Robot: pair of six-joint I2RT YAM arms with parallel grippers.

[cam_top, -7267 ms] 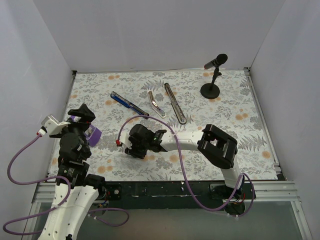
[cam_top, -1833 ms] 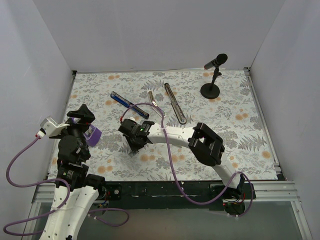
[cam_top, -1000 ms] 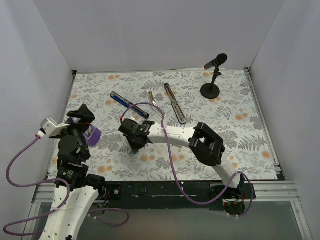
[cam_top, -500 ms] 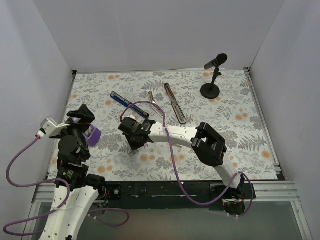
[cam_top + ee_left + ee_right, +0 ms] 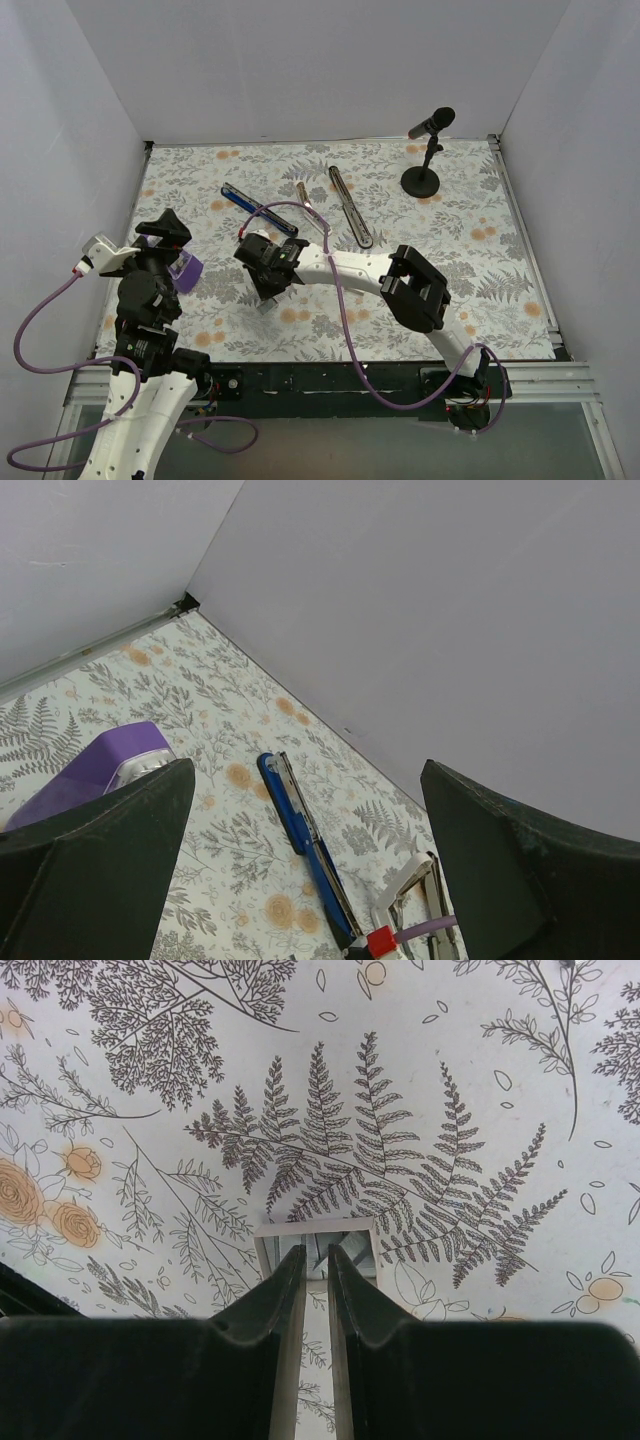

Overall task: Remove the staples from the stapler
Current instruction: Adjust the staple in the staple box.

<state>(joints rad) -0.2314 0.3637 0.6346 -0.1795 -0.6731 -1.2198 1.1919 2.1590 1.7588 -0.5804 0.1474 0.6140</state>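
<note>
Top external: slim stapler (image 5: 257,210), blue-black arm, silver channel, splayed on floral mat (image 5: 480,270) at 12 o'clock of R gripper (image 5: 316,1252); its fingers (image 5: 285,1295) near-together, grip unclear. L gripper (image 5: 308,780) wide apart. Stapler unmoved vs earlier.

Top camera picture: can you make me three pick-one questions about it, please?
1. Where does the microphone stand?
A) at the far right of the table
B) beside the left arm
C) in a gripper

2. What colour is the long arm of the stapler?
A) yellow
B) pink
C) blue

3. The left gripper is:
A) shut tight
B) wide open
C) squeezing a block

Answers: 1 A, it stands near the far right corner. 2 C, the long bar is blue. 3 B, its fingers stand far apart.
</note>
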